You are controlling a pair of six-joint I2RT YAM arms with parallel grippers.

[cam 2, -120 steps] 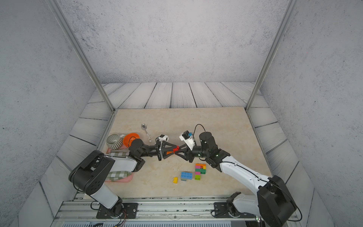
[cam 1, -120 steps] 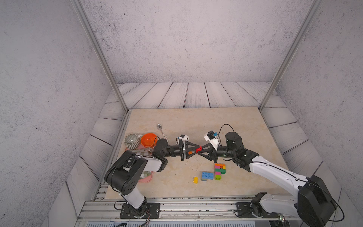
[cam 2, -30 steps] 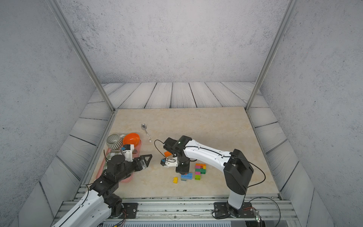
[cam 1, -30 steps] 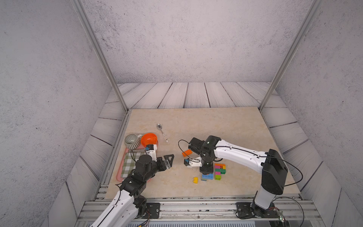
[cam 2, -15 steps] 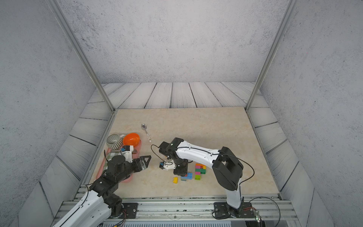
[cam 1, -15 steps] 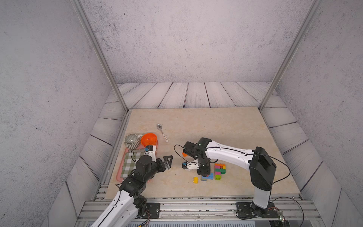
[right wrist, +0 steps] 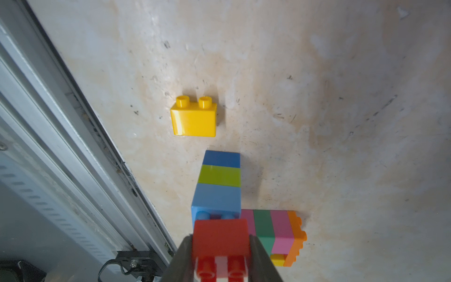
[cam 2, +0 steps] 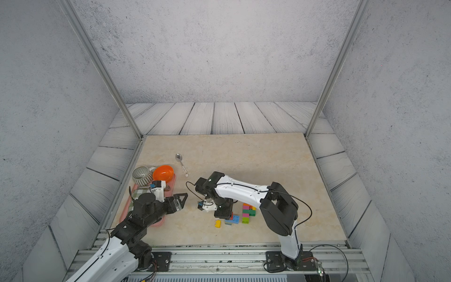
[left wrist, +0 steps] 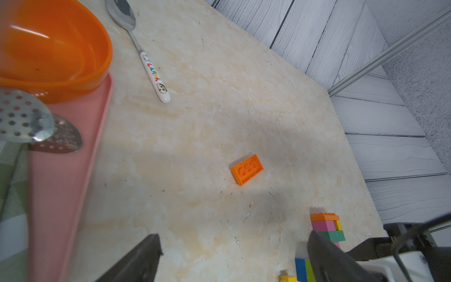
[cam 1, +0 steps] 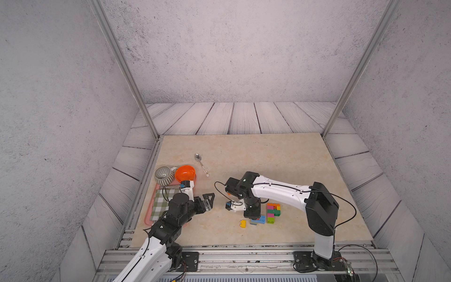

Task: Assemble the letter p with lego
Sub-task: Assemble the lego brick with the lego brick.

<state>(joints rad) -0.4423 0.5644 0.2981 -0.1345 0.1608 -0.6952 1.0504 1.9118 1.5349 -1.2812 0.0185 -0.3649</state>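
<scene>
Status of the P build, as we read it from the bench:

- Done: one multicoloured block lies flat near the front edge. It has orange, pink, green, pink and lime pieces in a column, with yellow and green ones on one side. We take this as the stem with the start of the bowl. A shorter blue-lime-blue stack lies just beside it, one end close against it in the right wrist view; we cannot tell whether the two are joined.
- In hand: the right jaws, pointing down over that stack, are closed partway on a red brick, one finger on each side face. The brick sits at the studded end of the light blue piece. We cannot tell whether it is pressed home or only lined up.
- Loose: a yellow brick lies near the far end of the blue stack, apart from it. An orange brick lies underside up in the open, well apart from the build.
- The left jaws stand wide open and empty, above the bench beside the pink tray.

Our judgement: roughly past halfway. What remains is seating the red brick, joining the stack to the main block if it is separate, and placing the yellow and orange pieces. No finished P outline is readable yet
</scene>
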